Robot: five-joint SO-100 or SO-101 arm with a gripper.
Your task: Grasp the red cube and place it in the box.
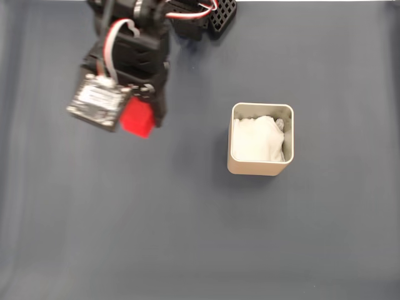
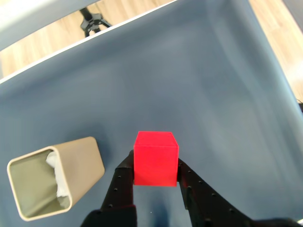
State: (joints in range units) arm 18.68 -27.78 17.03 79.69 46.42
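Wrist view: gripper w/ both black fingers pressed on opposite sides of the red cube, jaws closed to cube width. Cube is held above the dark blue mat. The box, beige w/ white padding, stands apart at lower left. Fixed view: cube under the arm at upper left; box well apart to the right, upright on mat.

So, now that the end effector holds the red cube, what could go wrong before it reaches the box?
1. The black end effector grips the small matte red cube only at its lower sides, so it may slip or tilt during the move.
2. The beige thin-walled square box has an opening only about twice as wide as the cube, so a poor aim could hit the rim.
3. The white padding fills much of it, so the cube may sit high.
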